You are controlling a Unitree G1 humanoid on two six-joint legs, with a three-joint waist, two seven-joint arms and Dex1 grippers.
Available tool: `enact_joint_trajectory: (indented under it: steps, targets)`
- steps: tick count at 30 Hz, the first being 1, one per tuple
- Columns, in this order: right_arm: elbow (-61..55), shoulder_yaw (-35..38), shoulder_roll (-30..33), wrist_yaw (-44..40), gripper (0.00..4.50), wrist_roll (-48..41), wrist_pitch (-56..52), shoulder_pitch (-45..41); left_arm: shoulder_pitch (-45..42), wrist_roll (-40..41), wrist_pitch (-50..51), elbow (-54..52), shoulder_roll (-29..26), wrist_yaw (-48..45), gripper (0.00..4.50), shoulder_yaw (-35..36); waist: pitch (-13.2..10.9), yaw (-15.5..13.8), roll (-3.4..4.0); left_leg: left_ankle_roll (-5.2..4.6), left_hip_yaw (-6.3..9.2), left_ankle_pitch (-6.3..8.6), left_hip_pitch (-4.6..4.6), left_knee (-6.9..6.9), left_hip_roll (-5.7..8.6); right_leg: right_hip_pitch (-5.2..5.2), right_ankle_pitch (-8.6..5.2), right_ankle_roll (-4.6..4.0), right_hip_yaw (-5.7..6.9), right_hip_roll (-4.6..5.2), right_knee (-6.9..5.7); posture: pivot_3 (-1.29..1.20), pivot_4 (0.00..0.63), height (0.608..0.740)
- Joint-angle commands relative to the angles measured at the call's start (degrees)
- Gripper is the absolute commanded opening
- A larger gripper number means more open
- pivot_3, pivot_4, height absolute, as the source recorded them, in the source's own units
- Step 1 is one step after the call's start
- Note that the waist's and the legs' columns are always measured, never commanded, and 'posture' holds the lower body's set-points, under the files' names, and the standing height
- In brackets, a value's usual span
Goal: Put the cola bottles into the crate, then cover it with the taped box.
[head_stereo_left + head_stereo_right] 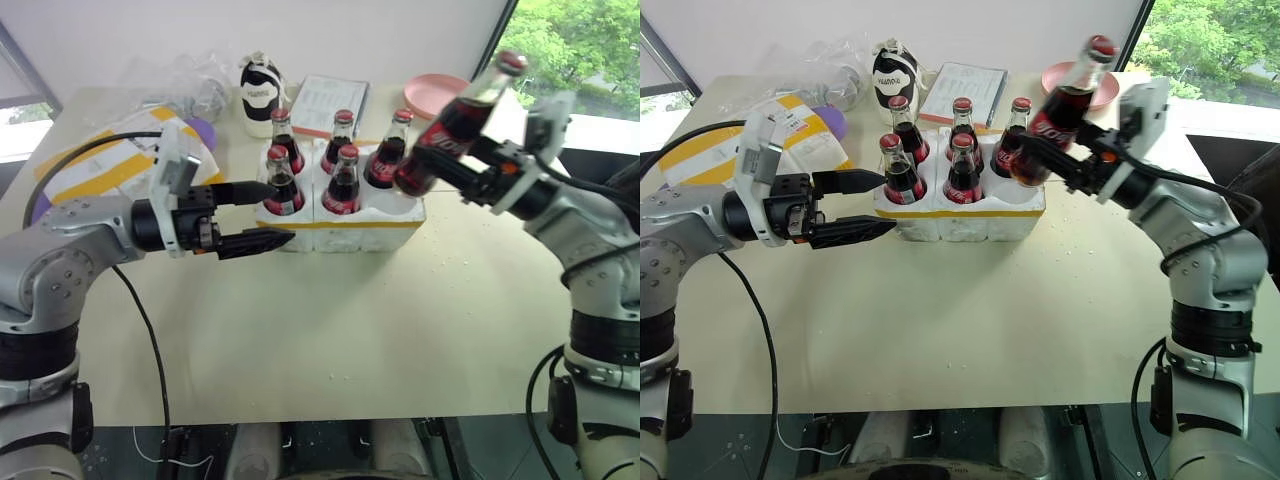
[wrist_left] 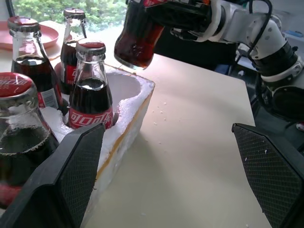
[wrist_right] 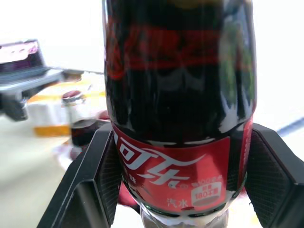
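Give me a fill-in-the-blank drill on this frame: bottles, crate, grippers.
1. The number of cola bottles standing in the crate is ___.
2. The right gripper is shut on a ___, held tilted above the crate's right end.
3. The left gripper beside the crate's left end has its fingers ___ and holds nothing.
4. The one free well lies at the crate's front ___ corner.

Missing words: five; cola bottle; open; right
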State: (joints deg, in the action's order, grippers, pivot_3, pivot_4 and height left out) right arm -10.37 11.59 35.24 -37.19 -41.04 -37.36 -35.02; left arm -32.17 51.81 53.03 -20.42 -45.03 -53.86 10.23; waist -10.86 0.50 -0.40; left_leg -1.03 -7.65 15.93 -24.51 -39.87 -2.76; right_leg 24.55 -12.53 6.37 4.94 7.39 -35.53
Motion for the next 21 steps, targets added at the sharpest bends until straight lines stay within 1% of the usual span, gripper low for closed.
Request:
enact_joint_trajectory:
  steps: [1,5,9,18,21]
  targets:
    - [0.8,-0.8,-1.5,1.2,2.8,1.2,0.8,-4.1,-0.6,0.1,-1.2,-1.0,-0.8,0.2,4.5,0.8,0.0,0.0,0.0,0.0,0.0,0.0,-0.01,-0.01,0.0,0.0,0.0,0.0,0.0,0.0,0.0,0.0,0.15,0.74]
    - [3.6,-2.8,-1.7,0.2,2.8,4.0,2.4,-4.2,-0.5,0.6,-1.0,-1.4,-1.4,0.3,4.5,1.5,0.0,0.0,-0.01,0.0,0.0,0.0,-0.03,0.0,0.01,0.01,0.0,0.0,0.01,0.0,0.0,0.0,0.15,0.74]
    - [5.8,-2.4,-2.1,0.3,2.8,5.0,2.3,-4.0,0.1,0.8,-0.8,-2.0,-1.6,1.4,4.5,2.0,0.0,0.2,0.0,0.0,-0.02,0.0,-0.04,0.01,0.01,0.03,0.0,0.0,0.01,0.0,0.03,0.0,0.15,0.74]
    - [5.0,-4.3,-1.9,-3.6,2.8,5.1,0.0,0.2,0.2,1.4,-1.2,-2.2,-1.6,2.4,4.5,2.0,0.0,0.1,0.0,0.0,-0.01,0.0,-0.03,0.03,0.0,0.02,0.0,0.0,0.0,-0.01,0.04,0.0,0.15,0.74]
    - [5.7,-4.8,-2.2,-3.5,2.8,6.2,0.2,0.7,-0.2,1.4,-1.3,-2.0,-1.6,2.5,4.5,1.9,0.0,0.1,0.0,0.0,-0.01,0.0,-0.03,0.07,0.0,0.03,0.0,0.0,0.01,-0.01,0.04,0.0,0.15,0.74]
